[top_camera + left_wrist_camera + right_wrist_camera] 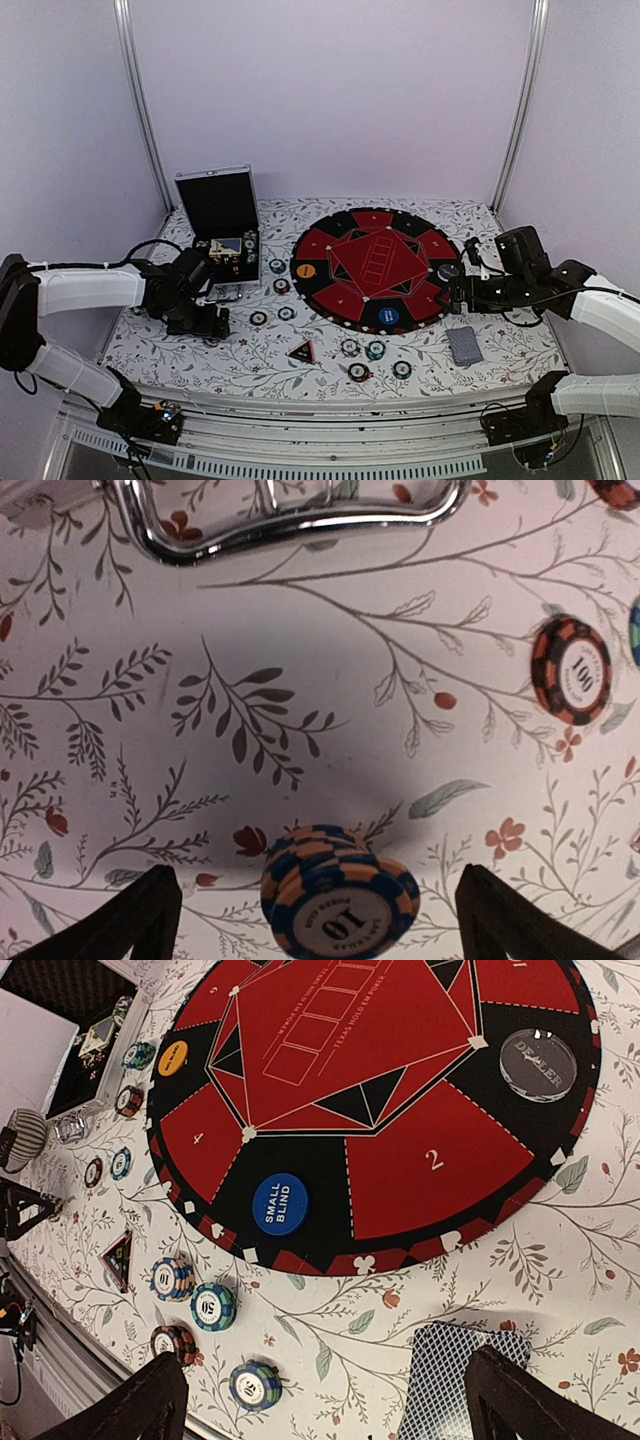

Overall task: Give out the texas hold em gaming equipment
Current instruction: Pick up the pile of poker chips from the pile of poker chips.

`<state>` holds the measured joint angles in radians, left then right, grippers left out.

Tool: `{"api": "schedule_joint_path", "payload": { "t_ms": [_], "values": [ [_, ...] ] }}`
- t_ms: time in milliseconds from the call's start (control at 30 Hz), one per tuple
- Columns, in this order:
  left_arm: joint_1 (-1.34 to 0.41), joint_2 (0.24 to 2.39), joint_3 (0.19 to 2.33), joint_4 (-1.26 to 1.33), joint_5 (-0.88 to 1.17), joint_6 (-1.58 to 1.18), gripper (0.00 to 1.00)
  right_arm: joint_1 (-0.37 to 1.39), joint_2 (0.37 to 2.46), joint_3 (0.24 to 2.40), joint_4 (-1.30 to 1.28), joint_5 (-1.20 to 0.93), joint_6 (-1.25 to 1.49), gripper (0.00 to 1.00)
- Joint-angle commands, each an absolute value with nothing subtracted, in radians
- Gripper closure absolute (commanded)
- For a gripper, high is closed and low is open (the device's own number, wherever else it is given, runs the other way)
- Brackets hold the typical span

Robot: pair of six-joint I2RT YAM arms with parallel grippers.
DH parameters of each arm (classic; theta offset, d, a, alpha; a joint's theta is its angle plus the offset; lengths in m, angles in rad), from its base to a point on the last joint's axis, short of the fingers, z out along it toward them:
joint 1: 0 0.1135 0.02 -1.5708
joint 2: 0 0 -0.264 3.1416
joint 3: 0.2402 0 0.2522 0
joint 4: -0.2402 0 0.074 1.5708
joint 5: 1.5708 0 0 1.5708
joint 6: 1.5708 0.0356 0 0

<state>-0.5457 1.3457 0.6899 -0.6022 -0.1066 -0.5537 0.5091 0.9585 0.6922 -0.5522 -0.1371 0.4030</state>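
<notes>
Two end effectors, both spread wide, neither holding anything.

Left end effector: low over the desk, one finger on each side of a short stack of blue-and-orange chips marked 10, not touching it. I judge this stack to be the pick in hand. It sits roughly centred, but the chips are staggered. I would close low and square on the bottom chips, or the upper ones may slide off.

Nearby, to the right: one red-and-black 100 chip, well apart; chrome case handle on the far side. Neither blocks the closing.

Right end effector: hovers high by the mat's edge, with the card deck face down on the desk, near one finger.

On the mat: small-blind button, orange button, dealer button.

Off the mat: four chip stacks and the triangle. I judge these crowd any low carry from the left side towards the mat, so I would lift first.
</notes>
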Motion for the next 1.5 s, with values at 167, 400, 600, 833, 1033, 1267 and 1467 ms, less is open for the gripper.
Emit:
{"api": "schedule_joint_path", "payload": {
  "t_ms": [167,400,600,833,1033,1267,1467],
  "values": [
    [-0.529,1.376,0.608,-0.477,-0.063,-0.614,0.18,0.508,0.946,0.679,-0.53,-0.14,0.399,0.01],
    [-0.529,1.348,0.57,-0.496,-0.071,-0.618,0.42,0.508,0.95,0.679,-0.529,-0.138,0.4,0.01],
    [-0.531,1.369,0.575,-0.497,-0.032,-0.617,0.47,0.508,0.948,0.68,-0.529,-0.138,0.399,0.01],
    [-0.545,1.352,0.574,-0.51,0.002,-0.634,0.37,0.508,0.95,0.679,-0.529,-0.139,0.399,0.01],
    [-0.551,1.349,0.568,-0.514,-0.008,-0.643,0.5,0.508,0.95,0.679,-0.529,-0.14,0.399,0.01],
    [-0.578,1.354,0.572,-0.514,-0.033,-0.634,1.0,0.508,0.948,0.679,-0.529,-0.139,0.4,0.01],
    [-0.598,1.341,0.657,-0.564,-0.098,-0.586,1.0,0.507,0.949,0.679,-0.529,-0.14,0.399,0.01]
  ]
}}
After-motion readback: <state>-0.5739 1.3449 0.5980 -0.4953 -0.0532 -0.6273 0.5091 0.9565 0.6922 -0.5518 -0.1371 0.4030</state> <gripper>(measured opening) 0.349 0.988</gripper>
